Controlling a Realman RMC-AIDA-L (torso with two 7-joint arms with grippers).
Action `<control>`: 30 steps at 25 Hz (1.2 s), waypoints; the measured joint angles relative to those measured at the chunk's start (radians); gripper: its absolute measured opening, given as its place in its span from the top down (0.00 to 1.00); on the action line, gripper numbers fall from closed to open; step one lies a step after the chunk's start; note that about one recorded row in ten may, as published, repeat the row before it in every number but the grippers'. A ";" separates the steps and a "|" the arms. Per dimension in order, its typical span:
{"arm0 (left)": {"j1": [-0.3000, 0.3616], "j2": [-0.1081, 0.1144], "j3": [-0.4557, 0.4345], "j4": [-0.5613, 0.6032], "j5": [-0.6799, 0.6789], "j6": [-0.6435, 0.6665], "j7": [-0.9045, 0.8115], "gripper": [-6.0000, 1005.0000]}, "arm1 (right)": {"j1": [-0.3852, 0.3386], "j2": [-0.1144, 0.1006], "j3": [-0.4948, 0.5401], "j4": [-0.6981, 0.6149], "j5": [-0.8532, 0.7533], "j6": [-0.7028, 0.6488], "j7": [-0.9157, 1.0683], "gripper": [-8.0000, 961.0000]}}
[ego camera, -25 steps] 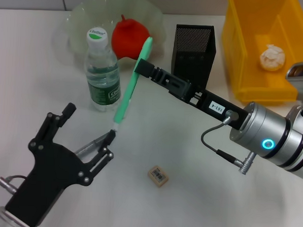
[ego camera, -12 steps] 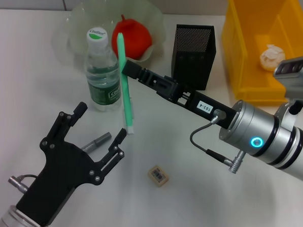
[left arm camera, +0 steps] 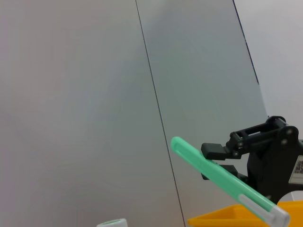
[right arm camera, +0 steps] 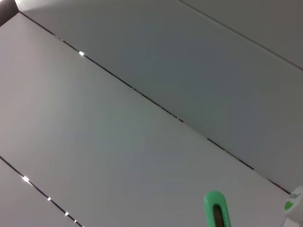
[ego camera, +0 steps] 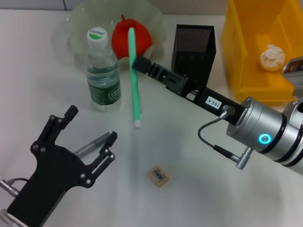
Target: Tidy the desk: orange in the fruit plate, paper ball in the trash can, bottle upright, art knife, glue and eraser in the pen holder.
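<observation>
Green art knife (ego camera: pixel 133 78) now upright — airborne

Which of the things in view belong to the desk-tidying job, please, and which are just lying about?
Belonging to the job:
- green art knife, held by the right gripper
- eraser
- pen holder
- bottle, upright
- fruit plate with the orange
- yellow trash can with the paper ball

Just lying about:
- grey pen beside the open left gripper
</observation>
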 joint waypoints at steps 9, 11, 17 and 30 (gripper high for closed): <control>-0.004 -0.001 0.030 -0.009 0.027 0.011 -0.001 0.19 | 0.005 0.000 0.030 -0.006 0.000 0.010 0.004 0.83; -0.004 -0.001 0.016 -0.015 0.058 0.011 0.000 0.19 | 0.009 0.000 0.046 -0.004 0.000 0.011 0.004 0.84; -0.018 -0.001 -0.037 -0.042 0.118 -0.016 0.003 0.19 | 0.027 0.000 0.067 0.018 -0.006 0.040 0.004 0.84; -0.063 -0.001 -0.125 -0.133 0.133 -0.096 0.129 0.20 | 0.061 0.000 0.101 0.075 -0.032 0.090 -0.009 0.85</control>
